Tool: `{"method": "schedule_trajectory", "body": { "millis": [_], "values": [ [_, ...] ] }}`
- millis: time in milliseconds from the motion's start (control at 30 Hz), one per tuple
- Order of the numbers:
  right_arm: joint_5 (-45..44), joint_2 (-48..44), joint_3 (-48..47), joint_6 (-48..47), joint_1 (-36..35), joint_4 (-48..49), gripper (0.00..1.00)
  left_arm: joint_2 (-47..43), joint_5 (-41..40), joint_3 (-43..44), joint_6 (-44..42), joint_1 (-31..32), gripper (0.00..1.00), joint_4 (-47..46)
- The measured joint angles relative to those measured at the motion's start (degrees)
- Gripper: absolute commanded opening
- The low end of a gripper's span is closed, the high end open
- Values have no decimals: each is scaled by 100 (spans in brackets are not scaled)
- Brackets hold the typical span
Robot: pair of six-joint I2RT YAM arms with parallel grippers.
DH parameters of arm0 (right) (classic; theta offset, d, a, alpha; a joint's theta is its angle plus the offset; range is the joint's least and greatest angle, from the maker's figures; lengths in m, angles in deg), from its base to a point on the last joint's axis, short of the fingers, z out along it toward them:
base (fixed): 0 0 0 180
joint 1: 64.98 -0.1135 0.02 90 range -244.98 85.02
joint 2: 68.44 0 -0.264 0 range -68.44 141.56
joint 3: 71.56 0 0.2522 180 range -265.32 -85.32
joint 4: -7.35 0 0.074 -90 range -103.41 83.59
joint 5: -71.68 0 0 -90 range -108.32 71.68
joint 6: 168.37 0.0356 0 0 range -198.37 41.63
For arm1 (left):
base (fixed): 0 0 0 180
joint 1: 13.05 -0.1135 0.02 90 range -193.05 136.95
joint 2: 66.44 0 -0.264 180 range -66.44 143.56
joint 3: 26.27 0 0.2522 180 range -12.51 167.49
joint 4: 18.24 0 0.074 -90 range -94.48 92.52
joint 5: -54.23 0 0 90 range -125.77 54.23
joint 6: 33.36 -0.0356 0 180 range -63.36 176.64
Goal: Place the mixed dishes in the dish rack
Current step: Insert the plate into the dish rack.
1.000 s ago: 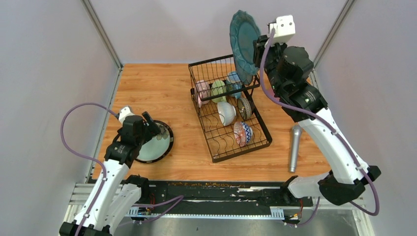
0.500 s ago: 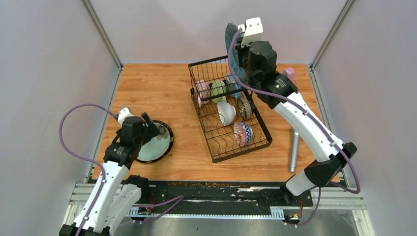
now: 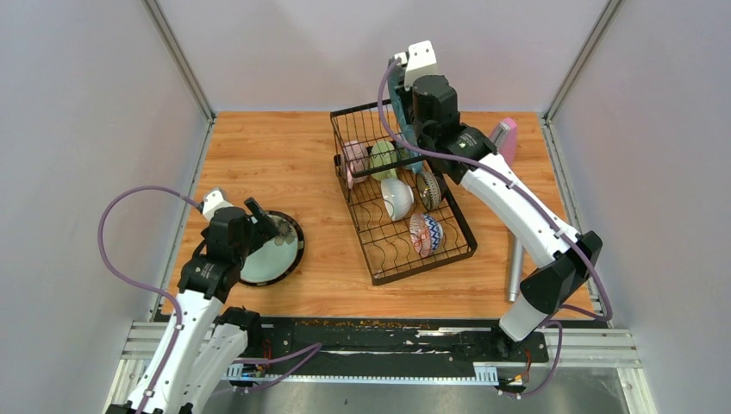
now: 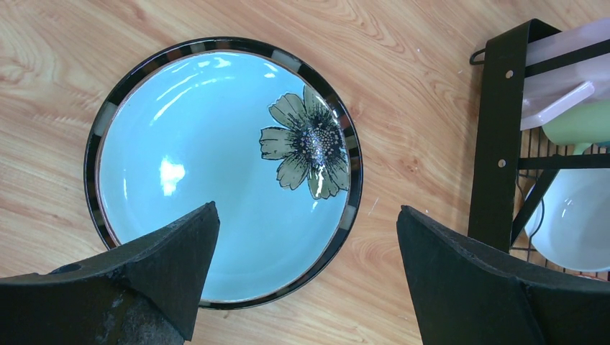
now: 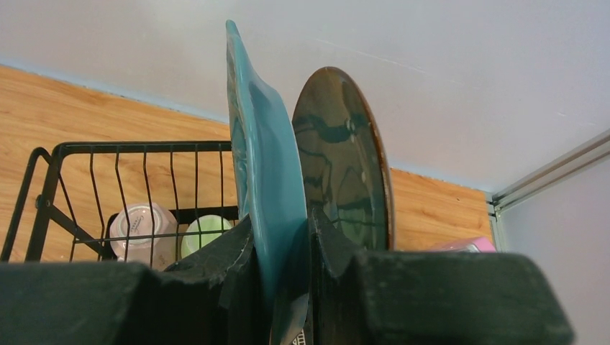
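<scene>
My right gripper [image 3: 405,102] is shut on the rim of a teal plate [image 3: 396,86] and holds it upright and edge-on over the basket end of the black wire dish rack [image 3: 377,263]. In the right wrist view the plate [image 5: 262,151] stands between my fingers, with a dark glossy plate [image 5: 345,172] just behind it. The rack holds pink [image 3: 353,158], green [image 3: 382,158] and blue mugs, a white bowl [image 3: 396,198], a dark bowl and a patterned bowl [image 3: 425,233]. My left gripper [image 4: 306,237] is open above a light-blue flower plate [image 4: 216,158].
A silver-grey microphone [image 3: 515,259] lies on the wooden table to the right of the rack. A pink metronome [image 3: 505,138] stands at the back right. The rack's corner post [image 4: 500,136] is right of the flower plate. Grey walls enclose the table.
My right arm has swung left with the teal plate, from above the rack's right side to over its basket end, turning the plate edge-on. The left arm has barely moved.
</scene>
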Motion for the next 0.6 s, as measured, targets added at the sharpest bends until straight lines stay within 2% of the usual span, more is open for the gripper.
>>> {"method": "schedule_trajectory", "body": {
  "millis": [267, 333, 400, 433, 500, 567, 600],
  "values": [
    [-11, 334, 2, -2, 7, 0, 0, 2, 4, -4, 9, 0, 100, -7],
    [-17, 385, 17, 17, 15, -4, 7, 2, 7, -17, 15, 0, 100, -7],
    [-26, 417, 31, 57, 33, -7, 22, 2, 9, -42, 20, 0, 100, -11],
    [-26, 426, 44, 76, 35, -11, 27, 2, 9, -52, 20, 0, 100, -4],
    [-17, 426, 90, 144, 39, -17, 28, 7, 2, -72, 20, 0, 100, -4],
    [-33, 426, 96, 173, 42, 61, 35, 9, 0, -79, 20, 0, 100, 4],
    [-44, 417, 96, 190, 44, 122, 36, 13, -2, -79, 20, 0, 100, 4]
  ]
}}
